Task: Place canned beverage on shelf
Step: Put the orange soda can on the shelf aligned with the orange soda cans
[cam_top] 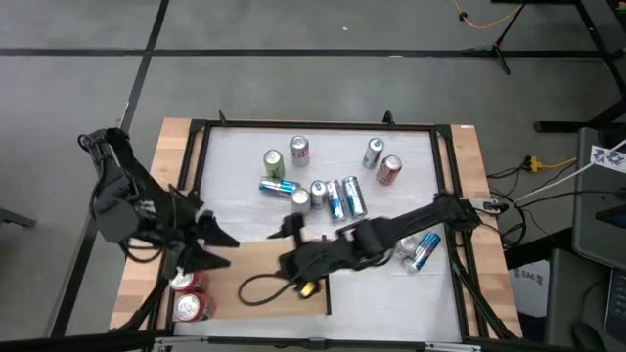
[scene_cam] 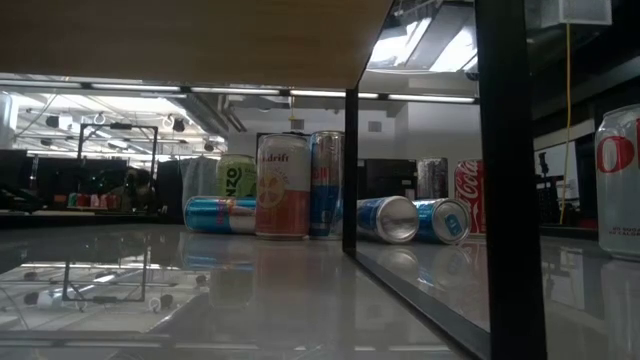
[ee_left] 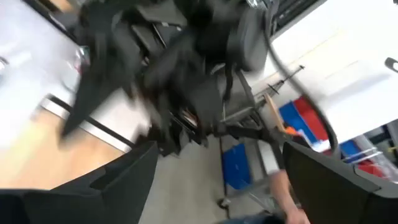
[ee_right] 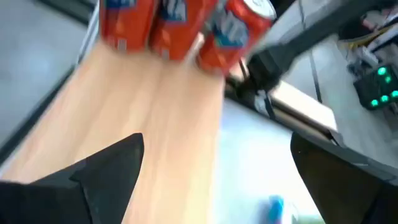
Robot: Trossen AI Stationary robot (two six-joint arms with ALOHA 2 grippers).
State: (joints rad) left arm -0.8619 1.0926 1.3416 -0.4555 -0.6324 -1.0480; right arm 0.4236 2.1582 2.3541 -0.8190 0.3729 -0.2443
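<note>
Your right gripper, fingers spread and empty, sits mid-frame over the shelf; nearest loose cans lie just above it. Left gripper, fingers apart, hovers lower left.

1. Shelf: flat light-brown wood-grain panel, lies at the table's front-left part in the high view, thin dark strip along its right edge.
2. Red cans: upright on the shelf's front-left corner, close together; the high view shows two, the right wrist view seems to show three, count unclear.
3. Loose cans on the white tabletop beyond the shelf: a mid-table cluster, some upright, several blue ones lying on their sides.
4. Red can and silver-blue can near the far right.
5. Blue can lying on its side at right, beside another can partly hidden.
</note>
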